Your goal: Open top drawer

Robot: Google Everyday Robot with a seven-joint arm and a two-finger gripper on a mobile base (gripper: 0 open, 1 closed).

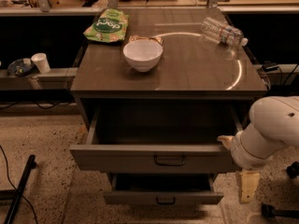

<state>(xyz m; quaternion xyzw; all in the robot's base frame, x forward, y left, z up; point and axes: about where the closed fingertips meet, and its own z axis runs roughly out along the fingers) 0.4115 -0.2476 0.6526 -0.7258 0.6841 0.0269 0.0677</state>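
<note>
The top drawer (117, 157) of the grey cabinet stands pulled out. Its deep box is dark inside and its small black loop handle (169, 160) is centred on the front. My gripper (232, 170) hangs at the drawer's right front corner, on the end of the white arm (273, 125) that comes in from the right. It is off the handle. It is open and empty, with one pale finger (246, 188) pointing down and the other (225, 140) by the drawer's right side.
A lower drawer (163, 197) is partly out beneath. On the cabinet top (196, 73) are a white bowl (143, 55), a green snack bag (108, 26) and a lying plastic bottle (223, 31). A black stand leg (18, 190) lies on the floor at left.
</note>
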